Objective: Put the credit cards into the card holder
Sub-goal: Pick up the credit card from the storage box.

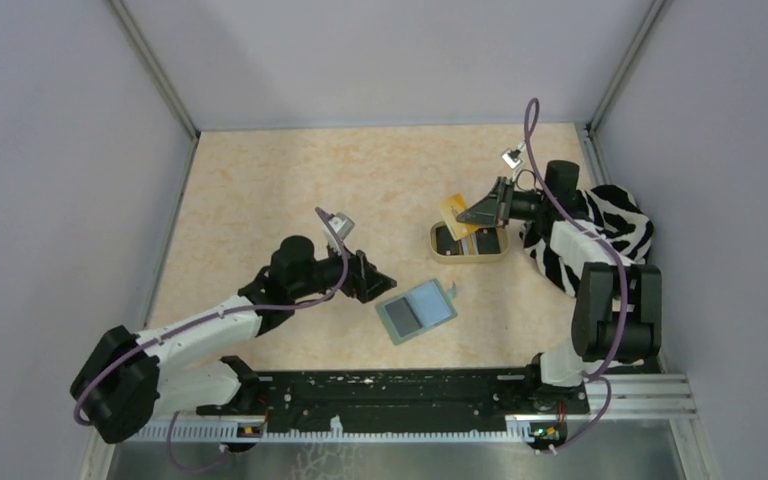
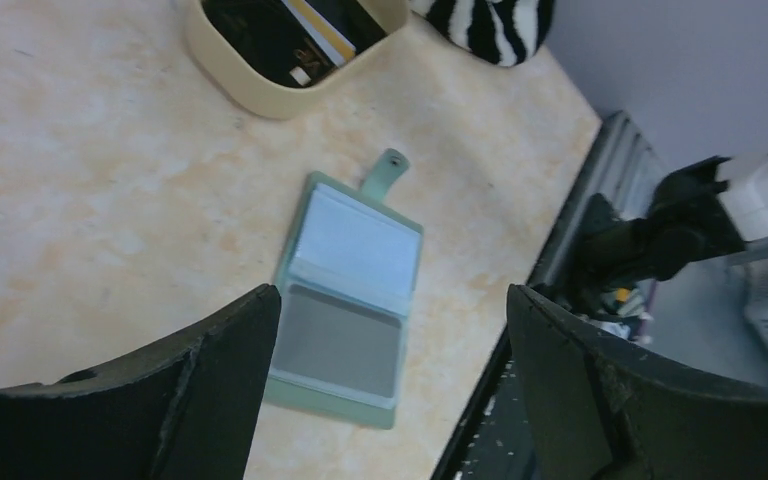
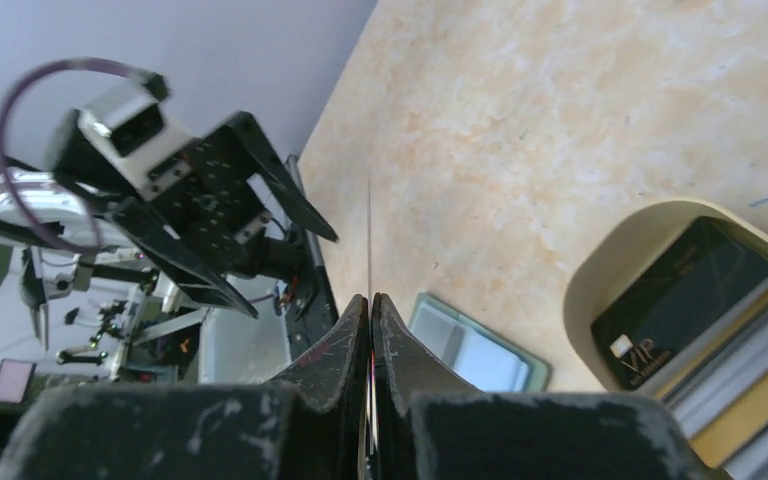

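The left arm reaches low across the bench point(image 1: 260, 200), left gripper point(image 1: 380, 284) spread wide just beside the card holder point(image 1: 417, 312), which lies open and flat. The right arm bends over a tan tray point(image 1: 468, 257) of cards point(image 1: 463, 240), right gripper point(image 1: 482, 212) pinched on a yellow credit card point(image 1: 452, 210) above its rim

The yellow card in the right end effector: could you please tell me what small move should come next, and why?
Probably swing the right end effector, shut on the yellow card, away from the tray toward the card holder. The holder lies open and flat, and the open left end effector hovers beside it.
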